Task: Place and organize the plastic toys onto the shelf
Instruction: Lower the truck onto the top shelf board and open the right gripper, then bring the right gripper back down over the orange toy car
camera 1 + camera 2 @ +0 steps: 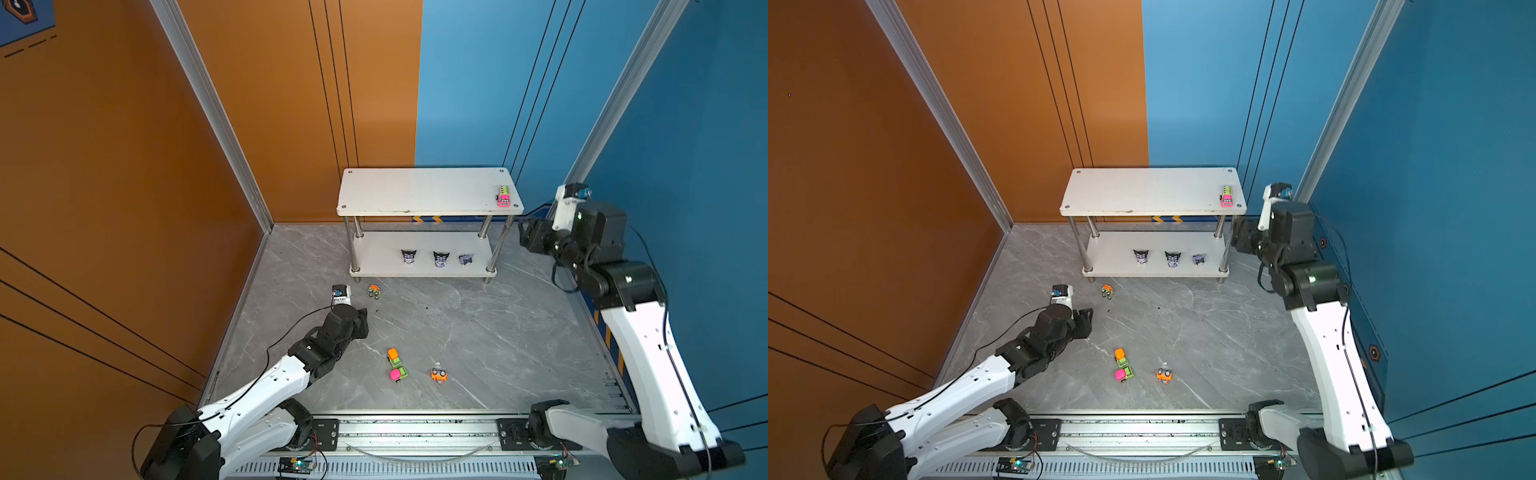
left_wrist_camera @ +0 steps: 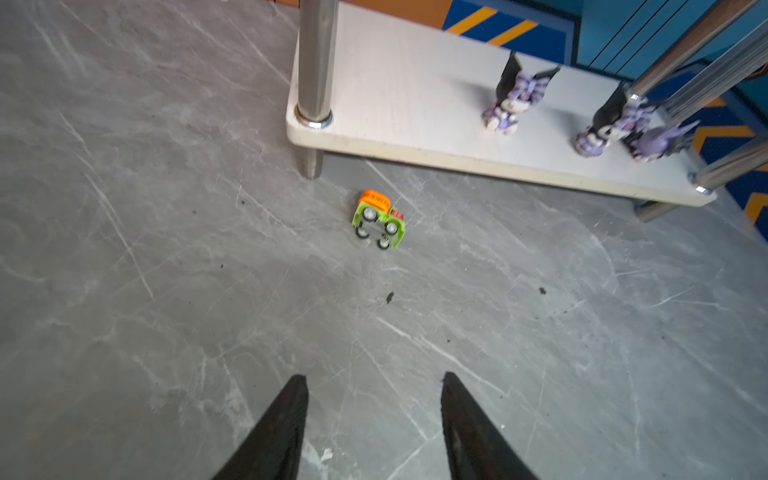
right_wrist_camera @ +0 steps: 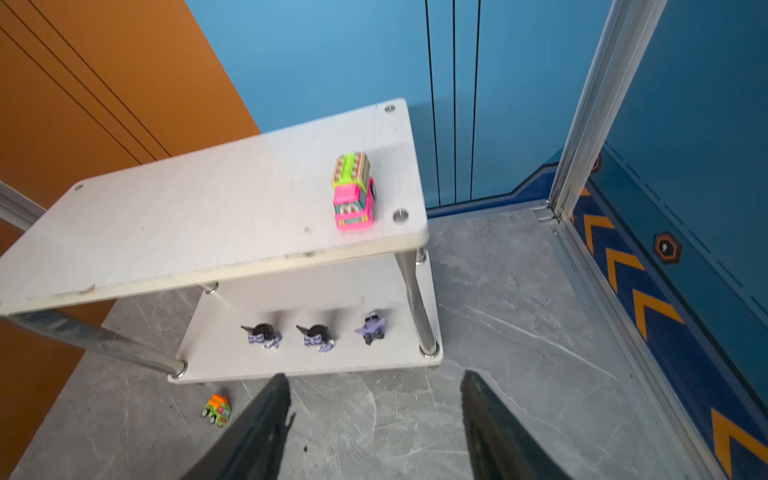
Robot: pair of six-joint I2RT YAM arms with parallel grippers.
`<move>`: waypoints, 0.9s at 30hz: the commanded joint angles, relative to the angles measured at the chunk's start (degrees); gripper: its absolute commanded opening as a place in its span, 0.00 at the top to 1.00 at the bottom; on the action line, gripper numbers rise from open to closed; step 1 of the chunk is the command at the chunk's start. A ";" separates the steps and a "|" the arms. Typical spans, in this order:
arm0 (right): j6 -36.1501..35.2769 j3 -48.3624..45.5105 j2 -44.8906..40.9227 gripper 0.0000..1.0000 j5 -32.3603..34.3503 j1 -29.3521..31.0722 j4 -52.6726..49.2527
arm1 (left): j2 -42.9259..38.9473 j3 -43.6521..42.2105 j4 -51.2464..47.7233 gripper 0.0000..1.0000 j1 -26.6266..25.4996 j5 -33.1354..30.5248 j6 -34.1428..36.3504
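Grey marble-look tabletop (image 1: 490, 332), dark specks on it, the middle and right mostly bare, so there is a wide free lane between the arms. Orange wall on the left and blue wall on the right, with aluminium posts in the corners.

White shelf (image 1: 415, 193) at the back, against the wall join. Its top board is nearly bare. A pink-green truck (image 1: 503, 196) sits at the right end, close to the corner bolt and the front edge.

On the lower board, three black-lilac figurines (image 1: 441, 258) are in a row from just left of the middle to the right, apart from each other, two standing and the rightmost lying on its side. About the left third of that board is free.

Four cars are on the tabletop:
- A tipped car (image 2: 379, 220), orange and green with its wheels showing, near the shelf's left front post.
- An orange-green car (image 1: 393, 356) and a pink-green car (image 1: 398, 374), just beside each other near the front middle.
- An orange car (image 1: 439, 375) to their right, apart.

Left gripper (image 2: 374, 378) is low over the tabletop, left of centre. Its jaws are parted with nothing between them, and it points at the tipped car, well short of it.

Right gripper (image 3: 374, 374) is raised off the shelf's right end. Its jaws are spread and empty, clear of both board edges.
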 commanded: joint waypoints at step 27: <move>1.64 -34.55 17.57 0.90 -5.22 38.39 -0.26 | 33.24 16.92 8.84 0.64 -1.93 10.77 1.63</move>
